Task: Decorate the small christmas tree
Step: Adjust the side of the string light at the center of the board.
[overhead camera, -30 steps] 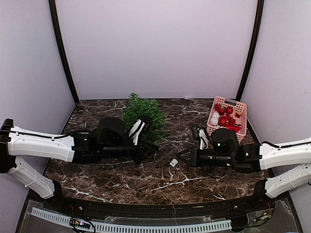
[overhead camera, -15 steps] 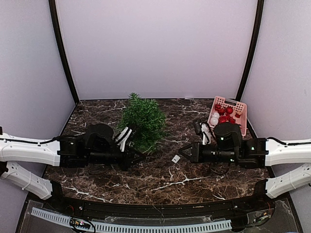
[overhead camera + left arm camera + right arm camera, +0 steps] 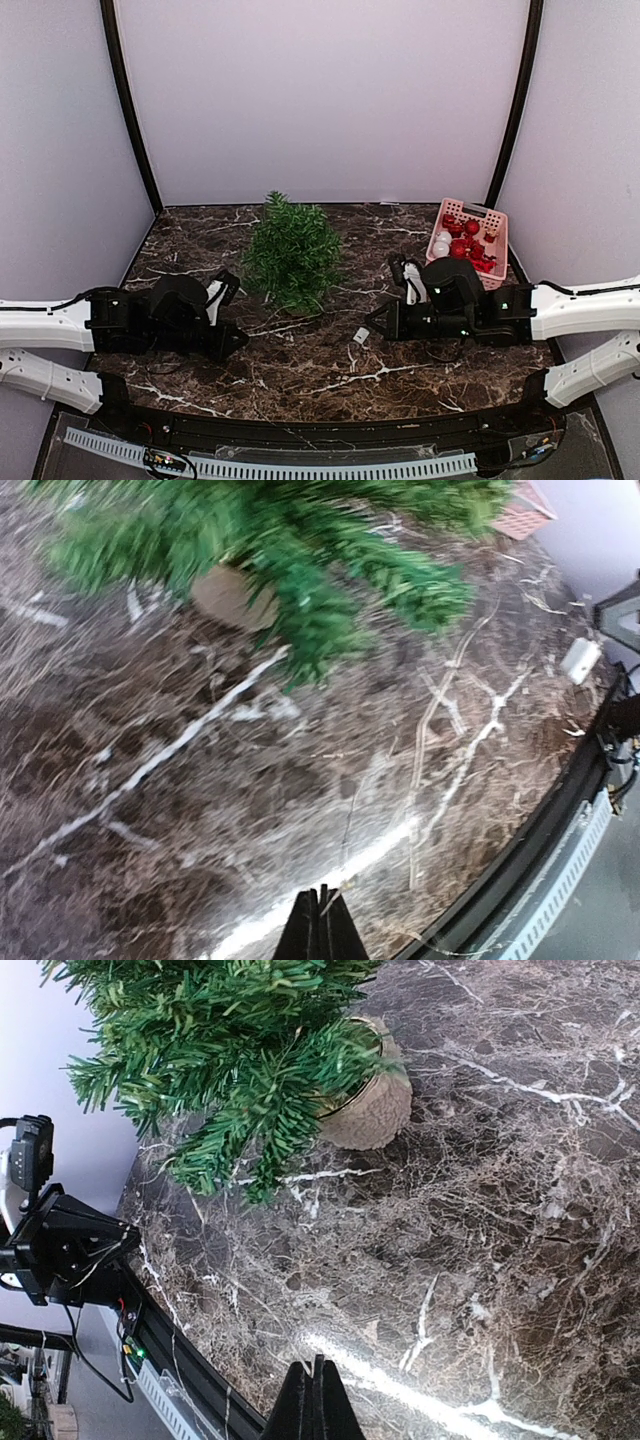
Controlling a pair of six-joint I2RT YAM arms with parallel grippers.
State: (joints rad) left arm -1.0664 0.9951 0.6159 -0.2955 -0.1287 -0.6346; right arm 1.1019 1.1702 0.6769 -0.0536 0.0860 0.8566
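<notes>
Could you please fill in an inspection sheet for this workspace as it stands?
Surface: dark marbled table, white veins.
Job's things: small christmas tree upright at centre back, no ornaments seen on it; pink basket of red and white ornaments at back right.
Clutter: small white piece hanging from the right gripper, between the arms.
Grippers: left gripper shut, holding a thin string; right gripper shut, holding the small white piece.
Cables: cable loops on both wrists, clear of the tree.
Surroundings: plain pale walls, black corner posts.

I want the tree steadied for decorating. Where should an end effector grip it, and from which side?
Probably the round tan base of the small christmas tree, coming in low from the near side: it shows bare beneath the branches, whose bushy needles would likely give.
</notes>
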